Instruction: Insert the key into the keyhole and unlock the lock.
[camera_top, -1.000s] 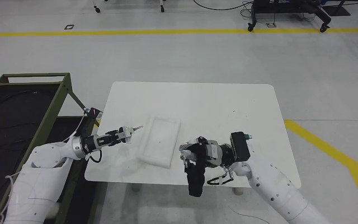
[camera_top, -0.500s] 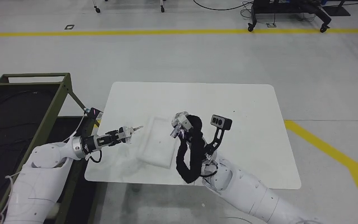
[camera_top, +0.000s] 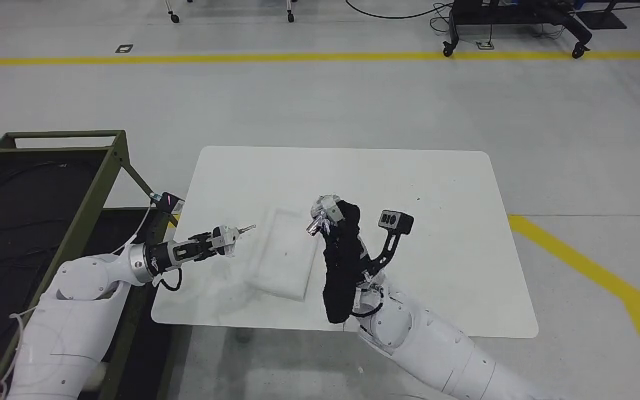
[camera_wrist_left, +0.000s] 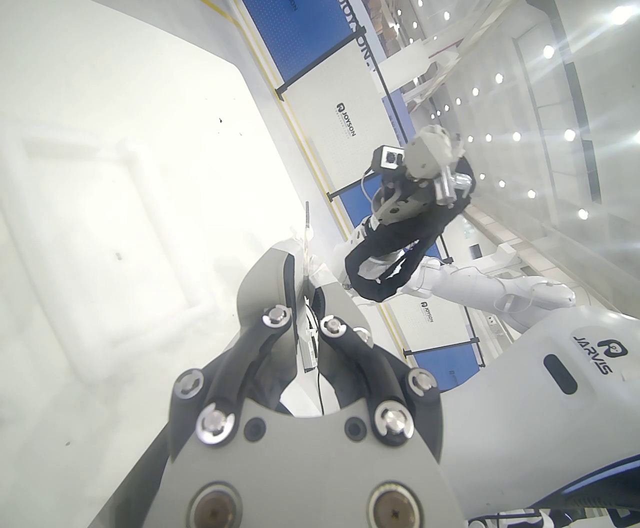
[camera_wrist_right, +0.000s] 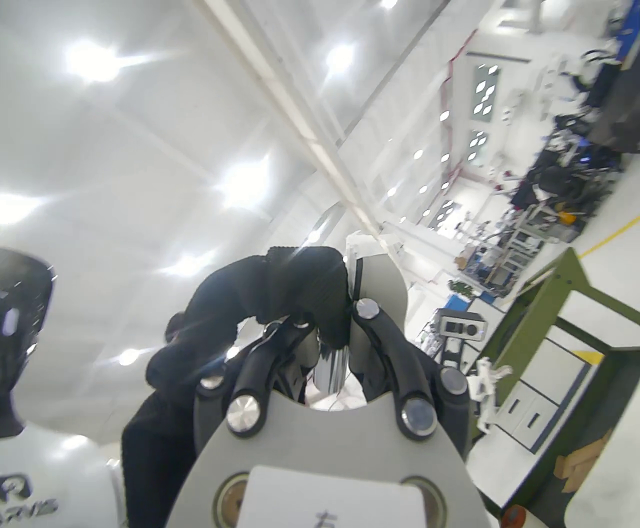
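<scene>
Top view: logging the left gripper at lower left of the frame, over the near-left part of the white table, clamping the key with its blade pointing toward frame centre. Noting a shallow white tray lying on the table just right of the key tip. Noting the right gripper raised near frame centre, over the tray's right edge, gripping the lock, with its black loop trailing toward the lower edge of the frame. Marking key and lock as apart, not touching. Left wrist view: seeing the fingers pinching tight on the key, the thin blade sticking out past the tips, with the tray beyond. Picking out, farther off, the right gripper carrying the lock in the air, loop drooping under it. Right wrist view: finding the fingers clenching the lock, its shiny metal body sitting between them and the black loop draping over one finger.
</scene>
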